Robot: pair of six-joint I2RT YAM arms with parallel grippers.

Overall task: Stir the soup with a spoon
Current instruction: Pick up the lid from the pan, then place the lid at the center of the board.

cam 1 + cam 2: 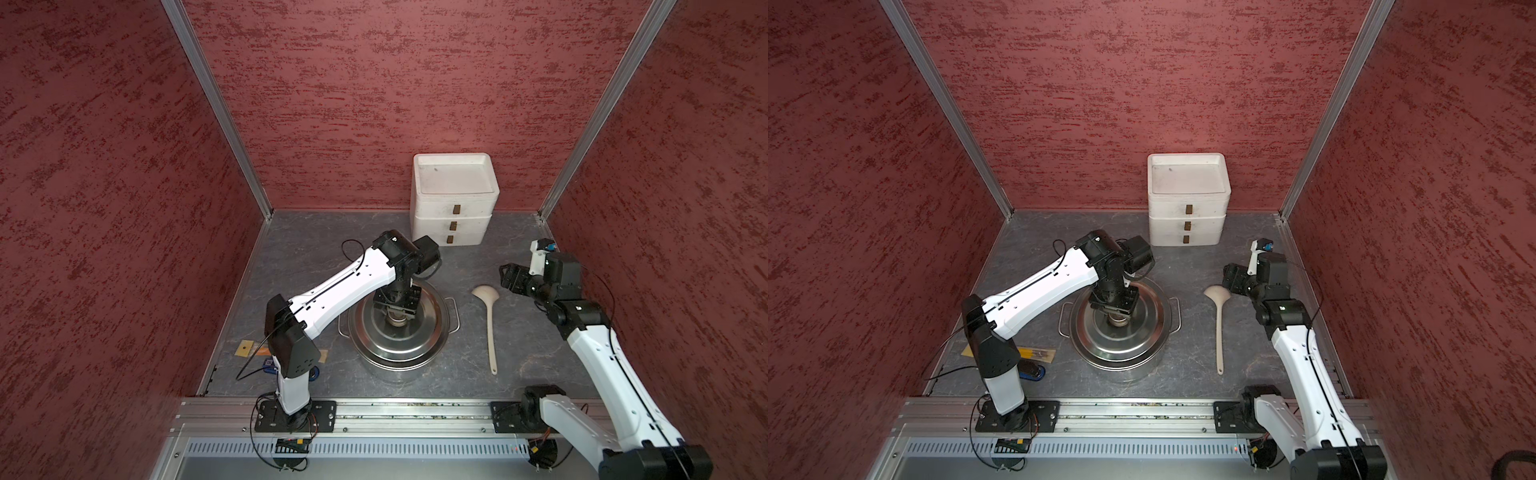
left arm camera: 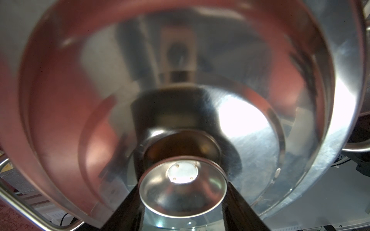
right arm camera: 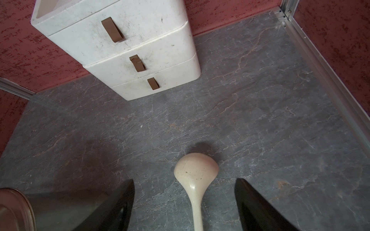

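My left gripper (image 1: 395,315) straddles the knob (image 2: 183,192) on the lid (image 1: 415,345) of the one round steel pot (image 1: 397,374), gripping it. Right of it, one long cream-white plastic spoon (image 1: 490,324) lies flat. Only the right wrist view shows my right gripper (image 3: 184,180) gaping, jaws either side of its neck.

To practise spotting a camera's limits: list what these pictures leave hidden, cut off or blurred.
What the pot holds: the lid covers it in both top views.
The left gripper's grip on the knob: wrist hides it from above; only the left wrist view shows it.
The spoon handle's end: cut off by right wrist view's edge.
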